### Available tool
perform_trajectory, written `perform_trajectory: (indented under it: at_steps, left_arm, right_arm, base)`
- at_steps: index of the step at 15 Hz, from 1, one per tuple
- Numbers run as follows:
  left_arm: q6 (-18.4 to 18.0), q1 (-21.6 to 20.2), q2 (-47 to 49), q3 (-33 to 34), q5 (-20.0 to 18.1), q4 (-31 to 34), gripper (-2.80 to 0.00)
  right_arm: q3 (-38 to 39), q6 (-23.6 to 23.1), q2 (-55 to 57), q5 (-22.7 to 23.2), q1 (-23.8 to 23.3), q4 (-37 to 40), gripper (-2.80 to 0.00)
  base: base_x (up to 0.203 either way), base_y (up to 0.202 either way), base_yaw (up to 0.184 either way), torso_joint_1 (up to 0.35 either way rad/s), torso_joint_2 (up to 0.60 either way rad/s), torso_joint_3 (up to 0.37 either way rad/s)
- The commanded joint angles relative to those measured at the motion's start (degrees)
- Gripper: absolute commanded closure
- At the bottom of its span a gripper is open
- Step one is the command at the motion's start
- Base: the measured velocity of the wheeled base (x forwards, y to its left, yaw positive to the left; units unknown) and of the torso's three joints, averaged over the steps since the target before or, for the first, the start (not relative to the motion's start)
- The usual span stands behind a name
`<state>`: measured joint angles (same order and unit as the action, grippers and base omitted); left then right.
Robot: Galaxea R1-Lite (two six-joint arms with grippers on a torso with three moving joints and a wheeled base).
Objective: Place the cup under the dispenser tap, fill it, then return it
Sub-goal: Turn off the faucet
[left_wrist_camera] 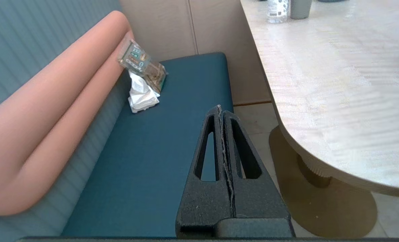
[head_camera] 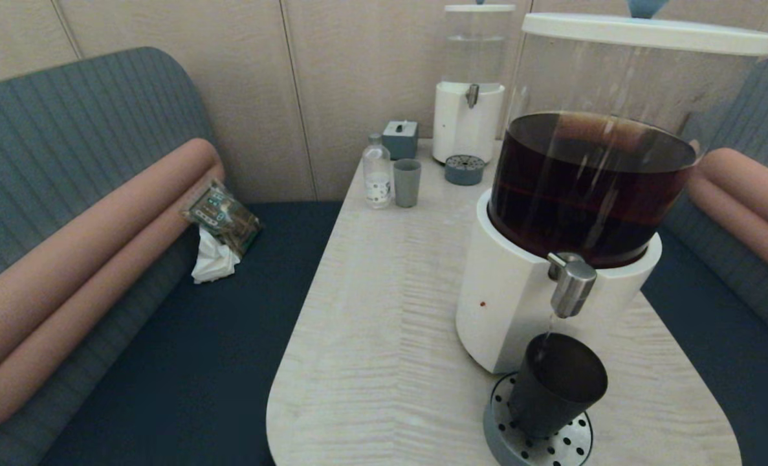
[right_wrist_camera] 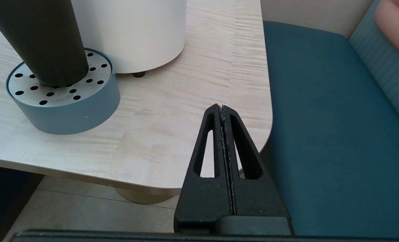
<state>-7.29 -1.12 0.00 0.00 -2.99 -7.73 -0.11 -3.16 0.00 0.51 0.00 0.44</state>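
Observation:
The dark tapered cup (head_camera: 555, 385) stands on the round perforated drip tray (head_camera: 565, 446) under the brushed-steel dispenser tap (head_camera: 571, 285) of the big dispenser of dark brown liquid (head_camera: 587, 188). A thin stream runs from the spout into the cup. In the right wrist view the cup (right_wrist_camera: 41, 40) stands on the drip tray (right_wrist_camera: 63, 104), and my right gripper (right_wrist_camera: 222, 107) is shut and empty, off the table's near right corner. My left gripper (left_wrist_camera: 220, 108) is shut and empty over the left bench seat, beside the table. Neither arm shows in the head view.
At the table's far end stand a clear-liquid dispenser (head_camera: 471, 84) with its small drip tray (head_camera: 464, 169), a grey-green cup (head_camera: 407, 182), a small bottle (head_camera: 377, 171) and a grey box (head_camera: 400, 138). A snack packet and tissue (head_camera: 219, 230) lie on the left bench.

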Motion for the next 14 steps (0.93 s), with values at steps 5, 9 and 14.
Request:
perform_trajectory:
  at_steps: [5, 9, 14]
  left_arm:
    - [1.4, 0.0, 2.2, -5.9, -1.4, 2.1, 0.00]
    - [2.7, 0.0, 22.5, -23.1, -9.8, 5.9, 0.00]
    - [4.9, 0.0, 48.5, -41.5, -26.3, 7.4, 0.00]
  right_arm:
    - [0.0, -0.1, 0.1, 0.0, 0.0, 0.0, 0.00]
    - [-0.1, -0.1, 0.1, 0.0, 0.0, 0.0, 0.00]
    - [0.0, -0.1, 0.1, 0.0, 0.0, 0.0, 0.00]
  base:
    - [0.000, 0.000, 0.000, 0.000, 0.00, 0.000]
    - [0.000, 0.000, 0.000, 0.000, 0.00, 0.000]
    - [0.000, 0.000, 0.000, 0.000, 0.00, 0.000]
